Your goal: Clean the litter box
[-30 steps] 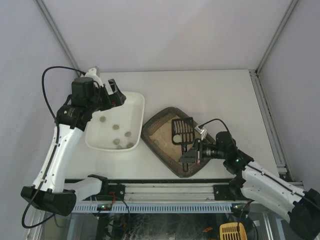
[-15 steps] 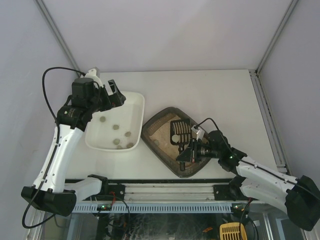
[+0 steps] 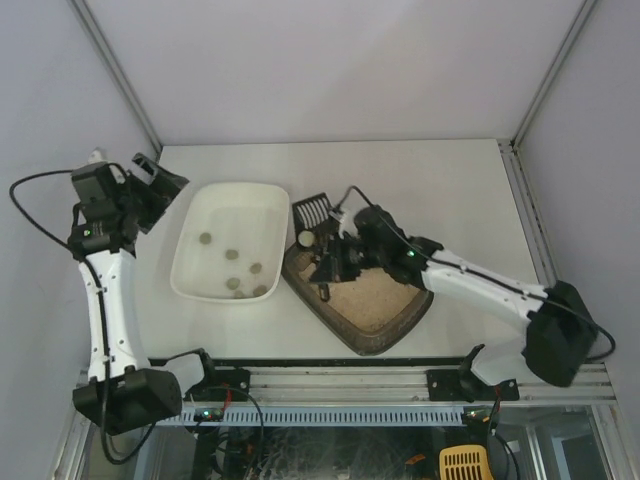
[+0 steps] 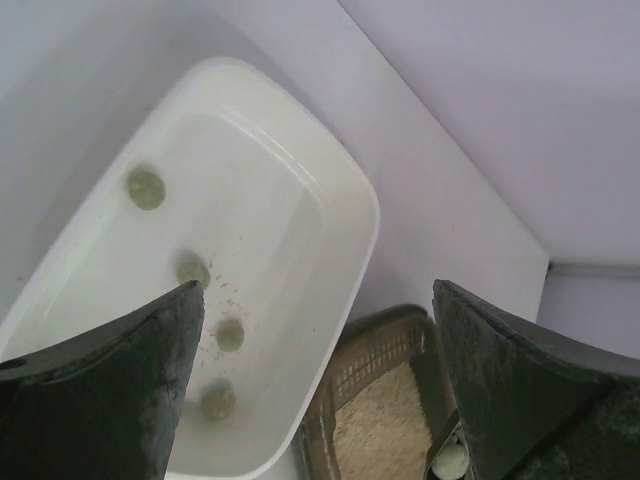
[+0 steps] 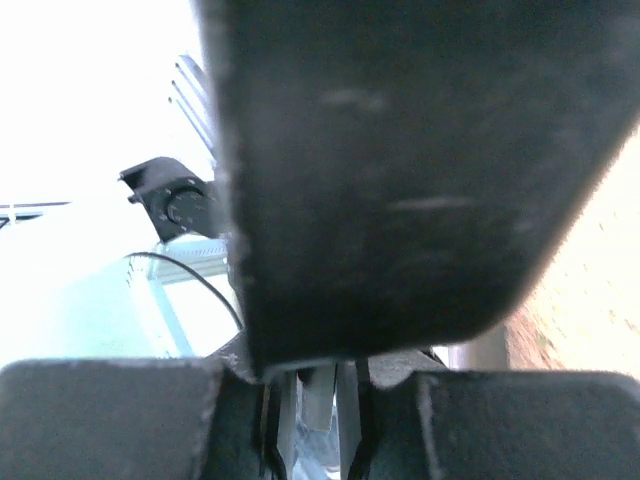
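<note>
The litter box [image 3: 395,322], a dark brown tray of beige litter, lies right of centre and also shows in the left wrist view [image 4: 345,385]. My right gripper [image 3: 330,258] is shut on the handle of a black slotted scoop [image 3: 312,211]. The scoop's head is raised over the box's far-left corner, beside the white tray [image 3: 270,225]. A pale green clump [image 4: 449,460] lies in the scoop. In the right wrist view the scoop [image 5: 400,170] hides almost everything in front of the gripper [image 5: 320,405]. My left gripper [image 3: 158,178] hangs open left of the white tray, holding nothing.
Several greenish clumps [image 3: 232,255] lie in the white tray, with a few litter grains around them [image 4: 215,300]. Metal frame posts and white walls close in the table's back and sides. The arms' base rail [image 3: 330,385] runs along the near edge.
My right arm has swung the scoop from the middle of the litter box up to its far-left corner, toward the white tray. My left arm has drawn back left, off the tray's corner.
</note>
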{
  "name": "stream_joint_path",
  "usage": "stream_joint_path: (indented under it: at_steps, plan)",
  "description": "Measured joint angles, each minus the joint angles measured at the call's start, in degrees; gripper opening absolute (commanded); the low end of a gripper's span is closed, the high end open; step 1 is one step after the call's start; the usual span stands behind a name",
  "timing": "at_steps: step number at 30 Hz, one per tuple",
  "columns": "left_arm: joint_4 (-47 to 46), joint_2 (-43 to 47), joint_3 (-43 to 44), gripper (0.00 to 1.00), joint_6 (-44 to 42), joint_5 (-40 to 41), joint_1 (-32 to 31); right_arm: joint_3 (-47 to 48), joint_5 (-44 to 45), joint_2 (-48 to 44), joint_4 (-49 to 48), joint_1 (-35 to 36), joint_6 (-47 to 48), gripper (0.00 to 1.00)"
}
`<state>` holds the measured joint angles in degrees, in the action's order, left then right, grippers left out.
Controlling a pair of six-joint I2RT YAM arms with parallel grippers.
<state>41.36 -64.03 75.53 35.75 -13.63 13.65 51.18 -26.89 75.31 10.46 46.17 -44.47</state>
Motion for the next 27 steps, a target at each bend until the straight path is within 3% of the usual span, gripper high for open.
stream_joint_path:
  at_steps: [4,10,14,18,27]
  plan:
    - [-0.5,0.1,-2.3,1.00,4.3,-3.5,10.4,23.4,5.9,14.8,11.9,6.4,6.2,0.00]
    - [0.3,0.2,-2.4,1.00,4.9,-4.9,16.5,57.8,20.8,40.2,33.2,15.4,15.2,0.00]
    - [1.5,-0.2,-2.4,1.00,4.9,-6.8,20.1,73.9,35.3,54.8,45.7,20.8,20.0,0.00]
    - [2.5,-1.1,-2.4,1.00,4.7,-8.1,22.6,77.7,51.0,60.5,51.3,24.6,24.4,0.00]
    - [2.9,-1.2,-2.4,1.00,4.6,-9.6,23.0,70.3,63.8,55.3,47.5,25.8,30.3,0.00]
